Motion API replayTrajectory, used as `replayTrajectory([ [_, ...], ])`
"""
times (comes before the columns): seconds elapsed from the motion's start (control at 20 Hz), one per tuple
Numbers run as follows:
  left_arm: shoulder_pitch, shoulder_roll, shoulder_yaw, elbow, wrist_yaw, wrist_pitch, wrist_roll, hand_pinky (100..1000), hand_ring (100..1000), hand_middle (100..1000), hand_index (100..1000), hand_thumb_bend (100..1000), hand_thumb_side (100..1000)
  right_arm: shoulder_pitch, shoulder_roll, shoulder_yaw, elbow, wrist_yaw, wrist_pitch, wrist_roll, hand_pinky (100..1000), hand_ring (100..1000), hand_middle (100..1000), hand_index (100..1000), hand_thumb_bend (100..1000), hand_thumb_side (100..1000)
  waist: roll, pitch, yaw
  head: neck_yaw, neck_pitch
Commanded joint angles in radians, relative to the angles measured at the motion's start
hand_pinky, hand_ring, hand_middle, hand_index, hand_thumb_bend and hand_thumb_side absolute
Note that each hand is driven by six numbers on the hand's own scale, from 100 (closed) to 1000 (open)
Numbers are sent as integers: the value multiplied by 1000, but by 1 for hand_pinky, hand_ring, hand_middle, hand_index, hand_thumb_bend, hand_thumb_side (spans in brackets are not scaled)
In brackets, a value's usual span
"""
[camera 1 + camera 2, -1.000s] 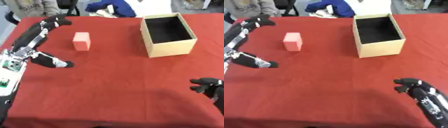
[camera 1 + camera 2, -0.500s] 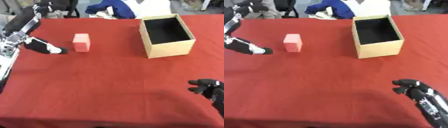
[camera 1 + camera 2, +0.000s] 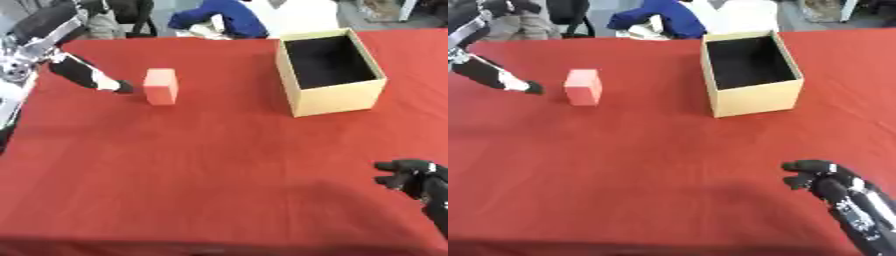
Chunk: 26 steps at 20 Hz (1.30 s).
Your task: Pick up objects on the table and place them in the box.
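Pink block [image 3: 160, 86] stood upright toward far left of red tabletop [image 3: 219, 165], well apart from open box [image 3: 331, 71]. Judged light, rigid, flat-sided; best gripped across broad faces. Left hand [image 3: 87, 75] just beside block, fingers' state cannot be told. Right hand [image 3: 822, 179] idle near right edge, fingers open, empty.

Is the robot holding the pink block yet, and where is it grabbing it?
No, nothing is held. The left hand is beside the pink rectangular block, not gripping it. The right hand is low on the red table, empty.
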Motion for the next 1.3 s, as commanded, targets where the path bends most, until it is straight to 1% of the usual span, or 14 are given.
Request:
replayTrajectory([
  [0.05, -50, 52, -18, 75, -31, -15, -19, 808, 1000, 758, 891, 856, 294, -3, -17, 1, -9, 3, -2, 5, 844, 899, 575, 823, 100, 640, 0, -14, -2, 4, 5],
  [0.3, -123, 54, -63, 188, -89, -56, -45, 792, 1000, 752, 889, 859, 332, -3, -18, 6, -8, 3, 0, 9, 843, 899, 575, 823, 100, 641, 3, -16, -9, 8, 5],
  [0.55, -177, 39, -92, 275, -139, -89, -65, 784, 995, 744, 884, 865, 367, -3, -19, 9, -7, 3, 1, 12, 843, 899, 575, 823, 100, 640, 4, -18, -15, 10, 5],
  [0.9, -236, 3, -112, 395, -207, -94, -53, 781, 997, 736, 882, 866, 381, -2, -20, 12, -6, 3, 2, 15, 844, 899, 575, 823, 100, 640, 5, -20, -18, 10, 5],
  [1.05, -256, -15, -116, 442, -235, -91, -44, 782, 896, 735, 883, 866, 389, -2, -20, 13, -6, 4, 2, 15, 843, 899, 574, 823, 100, 641, 4, -21, -19, 10, 5],
  [1.3, -286, -40, -121, 518, -279, -85, -24, 785, 808, 735, 882, 842, 392, -2, -21, 15, -6, 3, 2, 16, 843, 899, 574, 823, 100, 640, 3, -21, -21, 10, 5],
])
